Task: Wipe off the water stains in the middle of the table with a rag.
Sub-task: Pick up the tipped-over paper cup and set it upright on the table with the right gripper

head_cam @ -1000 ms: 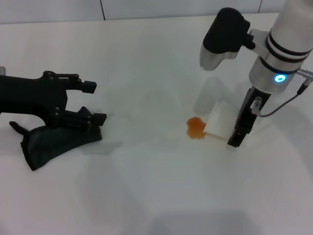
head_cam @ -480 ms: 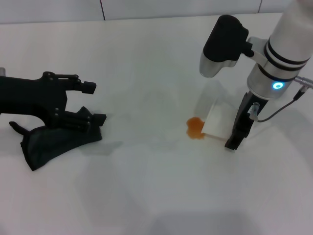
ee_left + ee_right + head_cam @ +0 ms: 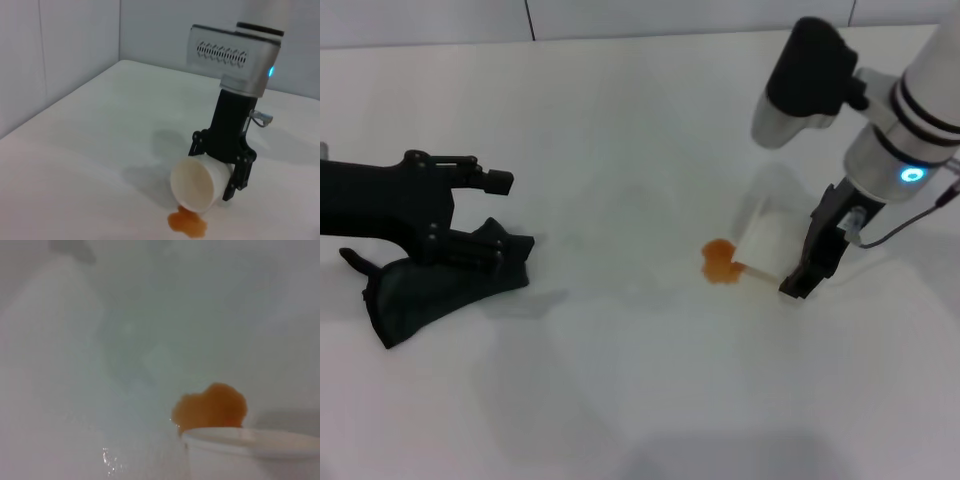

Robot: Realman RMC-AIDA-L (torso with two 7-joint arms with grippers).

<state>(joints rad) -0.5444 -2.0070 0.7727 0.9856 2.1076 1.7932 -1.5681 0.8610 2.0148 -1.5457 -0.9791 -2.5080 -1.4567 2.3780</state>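
Note:
The water stains (image 3: 720, 262) are one small orange-brown blot in the middle of the white table (image 3: 620, 400). My right gripper (image 3: 782, 262) is closing on a white paper cup (image 3: 768, 245), tipped over with its mouth at the blot's edge. The left wrist view shows that gripper (image 3: 216, 170), the cup (image 3: 195, 186) and the blot (image 3: 187, 224). The right wrist view shows the blot (image 3: 210, 407) beyond the cup's rim (image 3: 250, 436). The dark green-black rag (image 3: 430, 285) lies bunched at the left. My left gripper (image 3: 505, 212) is open over it, its fingers well above the cloth.
The table's far edge meets a pale wall (image 3: 620, 15) at the back. The right arm's wrist and camera housing (image 3: 805, 80) hang over the table's right side.
The right arm's wrist has swung to the right and leaned over more, with the cup still tipped at the blot. The left arm and rag have not moved.

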